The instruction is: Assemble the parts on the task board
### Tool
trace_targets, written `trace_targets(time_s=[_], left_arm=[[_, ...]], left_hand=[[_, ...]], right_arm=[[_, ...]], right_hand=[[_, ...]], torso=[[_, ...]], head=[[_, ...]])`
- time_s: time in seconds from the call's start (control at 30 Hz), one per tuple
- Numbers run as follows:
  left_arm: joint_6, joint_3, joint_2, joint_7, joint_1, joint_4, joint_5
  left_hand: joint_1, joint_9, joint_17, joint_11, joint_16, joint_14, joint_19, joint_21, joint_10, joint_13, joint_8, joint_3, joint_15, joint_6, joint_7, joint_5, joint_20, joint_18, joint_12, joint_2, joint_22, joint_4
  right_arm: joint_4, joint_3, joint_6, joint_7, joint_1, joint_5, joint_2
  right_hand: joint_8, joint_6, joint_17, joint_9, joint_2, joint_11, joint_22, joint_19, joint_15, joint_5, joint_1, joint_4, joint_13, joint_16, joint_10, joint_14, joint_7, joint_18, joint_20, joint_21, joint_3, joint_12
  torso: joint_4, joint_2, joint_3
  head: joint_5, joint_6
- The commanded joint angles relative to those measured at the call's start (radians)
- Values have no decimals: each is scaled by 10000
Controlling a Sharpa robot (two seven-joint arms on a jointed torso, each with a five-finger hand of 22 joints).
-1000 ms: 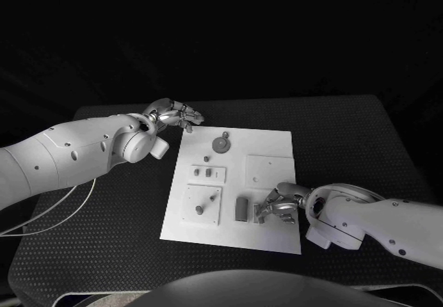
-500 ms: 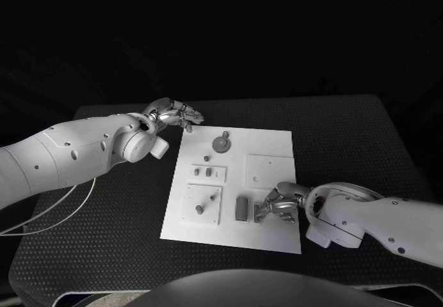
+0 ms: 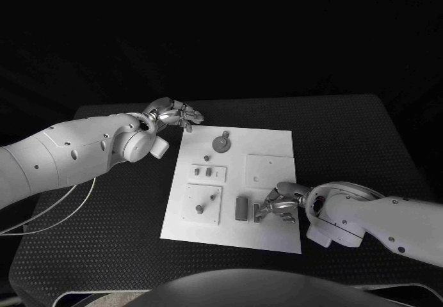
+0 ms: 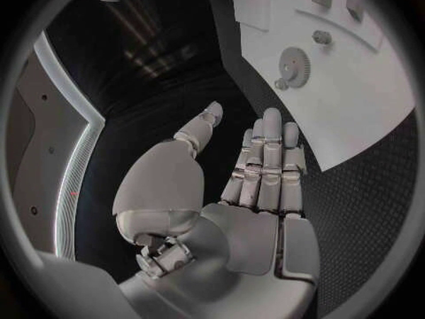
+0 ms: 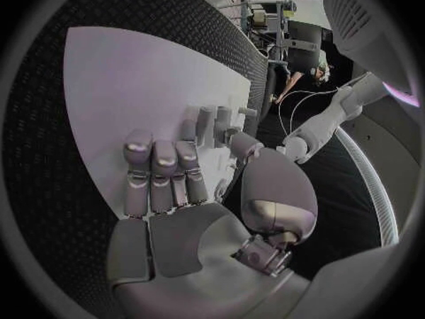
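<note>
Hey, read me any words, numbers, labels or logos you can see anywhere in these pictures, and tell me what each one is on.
None can be read.
The task board shows no printing in the head view or the wrist views.
The round part and the other small parts carry no marks that can be made out.
The left hand and right hand show no lettering, nor does the table.

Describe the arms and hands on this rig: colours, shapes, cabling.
Both arms are smooth, rounded white shells with small dark fastener dots, left arm and right arm. Each ends in a silver metallic hand: left hand, right hand. Wrist views show segmented silver fingers and a bulbous thumb base. Thin white cables loop below the left arm.
</note>
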Motion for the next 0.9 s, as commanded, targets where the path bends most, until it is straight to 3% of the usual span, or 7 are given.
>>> trace_targets(time_s=[0.03,0.2,0.33,0.43,0.7,0.9], left_arm=[[120,6,5,47,7,23,-29],[120,6,1,44,7,24,-32],[122,6,11,48,7,23,-32],[126,6,20,48,7,20,-32],[131,6,17,48,7,11,-32],[133,6,22,48,7,12,-33]], left_hand=[[-77,7,14,62,-49,0,52,-34,23,-12,47,-12,18,-15,-42,-62,14,69,23,-27,169,17],[-76,7,15,62,-50,1,53,-35,23,-13,47,-11,18,-16,-42,-62,13,69,23,-24,170,18],[-74,6,16,62,-50,1,53,-36,21,-14,48,-9,17,-16,-42,-62,13,69,22,-23,171,17],[-72,6,17,62,-50,1,54,-36,20,-15,48,-9,17,-17,-42,-62,13,70,21,-22,171,16],[-71,6,19,63,-51,1,55,-38,16,-17,49,-9,18,-19,-41,-62,13,70,20,-23,172,15],[-75,5,20,64,-52,1,56,-39,14,-18,50,-10,19,-20,-41,-63,14,69,20,-21,173,18]], right_arm=[[-31,-72,900,119,-92,-199,8],[-45,-72,1094,105,-92,-615,13],[-77,-73,1145,90,-93,-946,59],[-145,-74,1141,77,-95,-1072,125],[-227,-75,971,-13,-105,-1373,203],[-268,-76,887,-97,-107,-1474,227]], right_hand=[[62,0,25,19,-163,-8,-4,-42,-61,-70,26,-171,7,-32,-103,-32,23,454,-105,74,-137,-84],[62,-102,99,38,-288,19,-8,-150,-36,-291,305,-590,-28,-71,-313,-125,55,454,-121,70,-689,-195],[72,-141,142,52,-338,27,-18,-209,-31,-828,677,-910,-36,-94,-410,-166,58,454,-129,64,-952,-247],[82,-145,162,59,-358,24,-27,-221,-28,-978,861,-1019,-19,-107,-416,-176,61,454,-125,65,-1057,-253],[109,-126,179,78,-334,13,-40,-216,-37,-1004,1068,-1116,12,-111,-388,-172,52,454,-129,71,-1134,-238],[173,-41,184,114,-152,-22,-72,-159,-67,-1021,1144,-969,66,-109,-256,-120,15,454,-128,77,-1080,-188]], torso=[[0,1,4],[-2,3,9],[-11,2,9],[-8,2,9],[4,5,14],[-4,0,7]], head=[[-12,7],[-8,2],[-6,-6],[-14,-10],[-7,-40],[-1,-39]])
